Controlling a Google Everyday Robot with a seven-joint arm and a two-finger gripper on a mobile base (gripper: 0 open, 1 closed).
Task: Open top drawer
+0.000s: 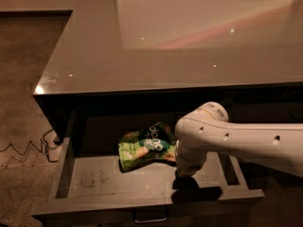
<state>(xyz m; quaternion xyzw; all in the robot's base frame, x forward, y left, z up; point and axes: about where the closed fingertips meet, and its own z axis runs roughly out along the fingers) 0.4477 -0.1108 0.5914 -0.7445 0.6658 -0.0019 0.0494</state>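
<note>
Drawer (94, 179) stood open, its inside floor under the gripper (187, 185).
We saw a green bag (146, 146) just left of and behind the gripper; its grip we could not tell.

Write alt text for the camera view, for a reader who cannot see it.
The top drawer under a glossy counter stands pulled out, a green snack bag lying inside. A white robot arm reaches in from the right, its claw over the drawer's inside.
</note>
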